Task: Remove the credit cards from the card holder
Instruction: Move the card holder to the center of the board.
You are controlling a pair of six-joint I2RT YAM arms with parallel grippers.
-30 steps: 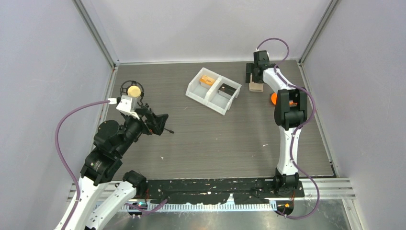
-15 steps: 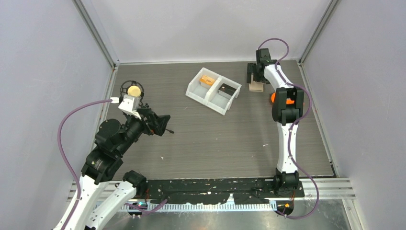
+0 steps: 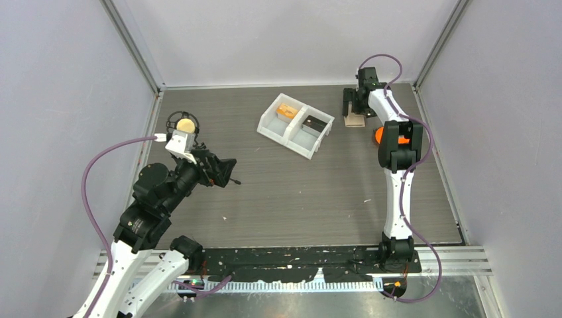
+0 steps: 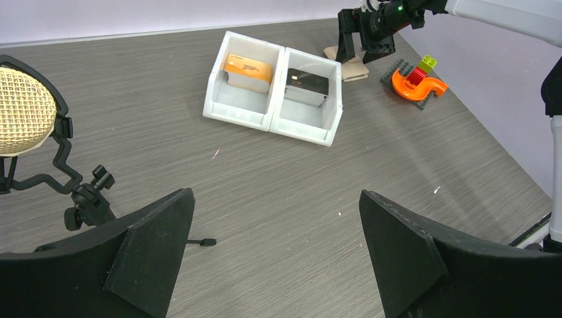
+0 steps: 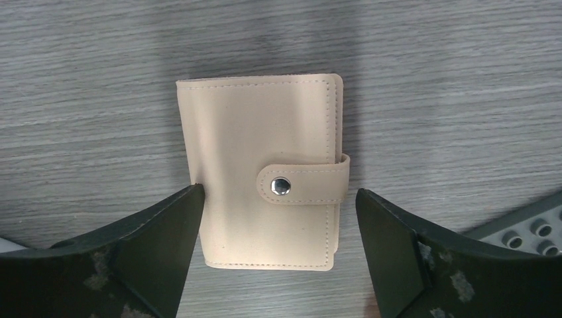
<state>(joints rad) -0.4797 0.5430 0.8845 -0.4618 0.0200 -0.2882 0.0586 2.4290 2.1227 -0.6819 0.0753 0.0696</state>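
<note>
Right claw (image 5: 278, 196) edged nearer the stitched, snap-tabbed beige card holder (image 5: 262, 132).

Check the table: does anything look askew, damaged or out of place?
Nothing looks damaged or spilled. The white bin sits skewed to the edges of the table; the card holder lies flat, tab snapped shut, under the open right claw.
</note>
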